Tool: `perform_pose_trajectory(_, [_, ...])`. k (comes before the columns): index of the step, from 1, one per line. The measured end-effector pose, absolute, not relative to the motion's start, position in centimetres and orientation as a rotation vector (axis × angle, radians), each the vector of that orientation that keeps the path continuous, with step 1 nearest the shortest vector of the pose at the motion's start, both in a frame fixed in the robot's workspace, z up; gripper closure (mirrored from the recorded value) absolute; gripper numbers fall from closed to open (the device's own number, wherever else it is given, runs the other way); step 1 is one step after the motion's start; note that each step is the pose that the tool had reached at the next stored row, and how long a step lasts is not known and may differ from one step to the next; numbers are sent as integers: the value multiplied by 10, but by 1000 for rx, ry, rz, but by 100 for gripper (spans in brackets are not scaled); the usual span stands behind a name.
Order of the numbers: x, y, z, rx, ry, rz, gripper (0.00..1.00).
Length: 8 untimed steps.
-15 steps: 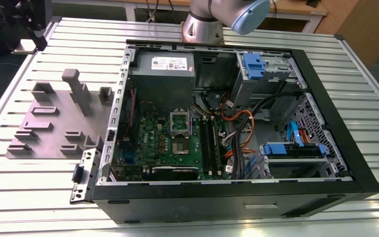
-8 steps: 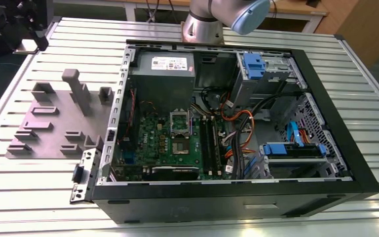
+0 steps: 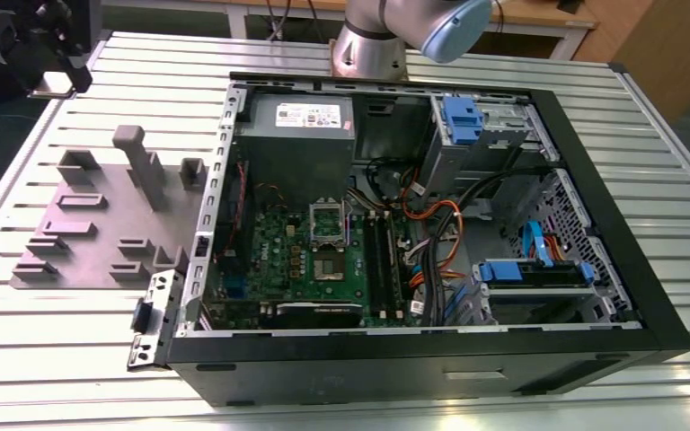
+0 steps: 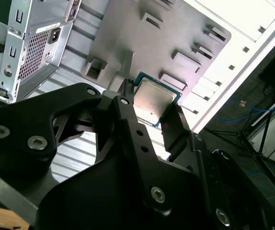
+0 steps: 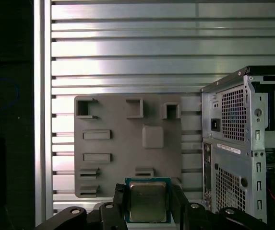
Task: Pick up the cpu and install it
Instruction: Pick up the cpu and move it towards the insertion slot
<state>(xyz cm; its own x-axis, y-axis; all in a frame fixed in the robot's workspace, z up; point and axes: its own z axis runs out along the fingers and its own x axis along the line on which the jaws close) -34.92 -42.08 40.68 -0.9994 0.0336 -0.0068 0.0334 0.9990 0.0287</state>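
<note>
In both wrist views the cpu (image 5: 148,201) (image 4: 154,100), a flat square chip with a silvery top and a dark rim, sits clamped between the two black fingers of my gripper (image 5: 148,196) (image 4: 151,103). The gripper holds it in the air above the grey plastic fixture (image 5: 123,120) (image 4: 142,43) (image 3: 105,224), near the fixture's edge. In the exterior view a dark shape at the top left (image 3: 51,45) looks like the gripper head. The open computer case (image 3: 609,206) lies beside the fixture, with the green motherboard (image 3: 309,260) and its metal-framed socket (image 3: 327,222) facing up.
Inside the case are a grey power supply (image 3: 303,126), blue drive brackets (image 3: 535,272) and bundles of orange and black cables (image 3: 435,224). The case's perforated rear wall (image 5: 233,143) stands close to the fixture. Everything rests on a ribbed aluminium table (image 3: 105,377). The arm's base (image 3: 369,45) stands behind the case.
</note>
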Motion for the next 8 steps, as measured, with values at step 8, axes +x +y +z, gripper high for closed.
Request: perform_pose_trajectory(8, [-345,-421,407,52,3134,45,53])
